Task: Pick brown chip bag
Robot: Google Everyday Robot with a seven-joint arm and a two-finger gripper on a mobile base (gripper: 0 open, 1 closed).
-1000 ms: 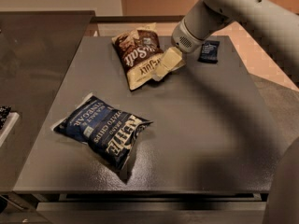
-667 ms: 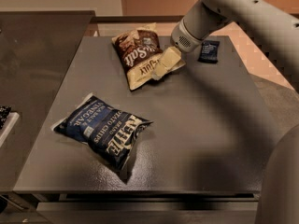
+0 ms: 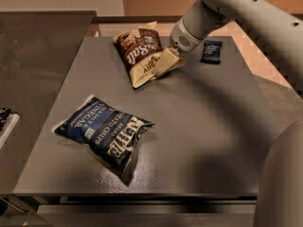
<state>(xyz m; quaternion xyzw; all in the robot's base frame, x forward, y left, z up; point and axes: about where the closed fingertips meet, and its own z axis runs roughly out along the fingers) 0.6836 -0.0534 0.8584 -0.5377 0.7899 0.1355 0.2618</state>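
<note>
The brown chip bag lies at the far middle of the grey table, dark brown half up and cream half toward me. My gripper reaches down from the white arm at the upper right. Its cream tip lies against the bag's lower right edge, over the cream half. The part of the bag under the gripper is hidden.
A navy blue chip bag lies at the front left of the table. A small dark flat packet lies at the far right, just right of my gripper. A dark counter adjoins the table's left side.
</note>
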